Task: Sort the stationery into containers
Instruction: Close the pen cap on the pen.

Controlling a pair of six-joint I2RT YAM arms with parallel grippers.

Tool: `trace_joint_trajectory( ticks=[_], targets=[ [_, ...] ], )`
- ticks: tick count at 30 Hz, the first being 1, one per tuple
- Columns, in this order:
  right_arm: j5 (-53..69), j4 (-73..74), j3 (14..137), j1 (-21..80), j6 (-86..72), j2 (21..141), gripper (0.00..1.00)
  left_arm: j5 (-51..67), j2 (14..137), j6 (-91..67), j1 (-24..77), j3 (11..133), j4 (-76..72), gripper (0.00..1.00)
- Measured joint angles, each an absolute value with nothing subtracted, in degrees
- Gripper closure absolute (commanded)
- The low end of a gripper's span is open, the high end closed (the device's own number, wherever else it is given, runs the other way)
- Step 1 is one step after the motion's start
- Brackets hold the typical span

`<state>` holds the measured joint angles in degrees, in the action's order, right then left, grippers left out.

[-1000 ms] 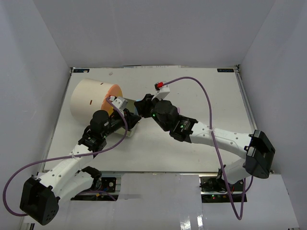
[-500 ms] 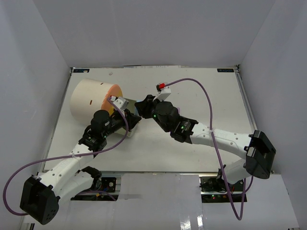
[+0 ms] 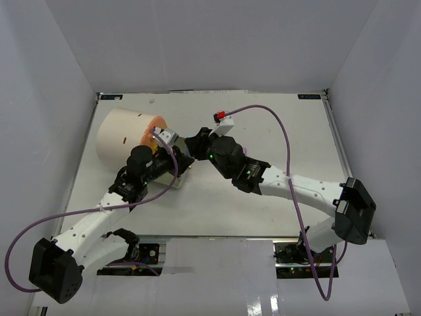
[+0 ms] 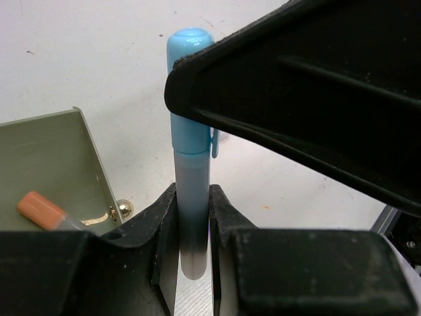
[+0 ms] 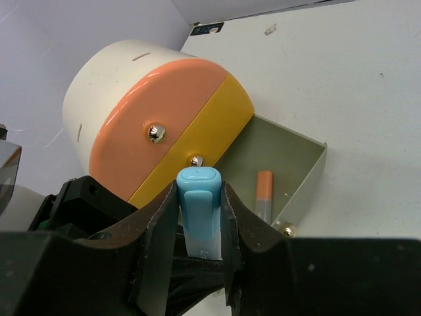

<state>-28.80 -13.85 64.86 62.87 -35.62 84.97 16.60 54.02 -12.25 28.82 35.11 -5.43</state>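
Note:
A pen with a light blue cap [image 4: 191, 131] is held from both ends. My left gripper [image 4: 192, 197] is shut on its grey barrel. My right gripper [image 5: 199, 197] is shut on its blue cap [image 5: 199, 191]. The two grippers meet just right of the container in the top view, the left gripper [image 3: 184, 162] below the right gripper [image 3: 195, 146]. The container is a cream cylinder [image 3: 122, 135] with an orange and yellow face [image 5: 164, 138] and brass knobs. One olive drawer [image 5: 293, 164] is pulled open and holds an orange-capped pen [image 5: 264, 187]. That pen also shows in the left wrist view [image 4: 39, 209].
The cylinder lies on its side at the far left of the white table [image 3: 276, 131]. White walls enclose the table on three sides. Purple cables loop over both arms. A purple item lies on the table, partly hidden behind the right arm.
My left arm has shifted slightly farther and to the right. My right gripper has barely moved. Both grippers stay together at the pen.

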Motion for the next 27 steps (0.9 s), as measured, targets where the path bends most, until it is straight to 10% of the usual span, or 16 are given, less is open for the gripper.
trace_joint_trajectory(
  ticks=[27],
  targets=[
    [-23.9, -3.8, 64.2, 63.9, -35.4, 83.7, 0.88, 13.1, 57.7, -9.5, 27.2, 42.3, -5.7, 1.0]
  ],
)
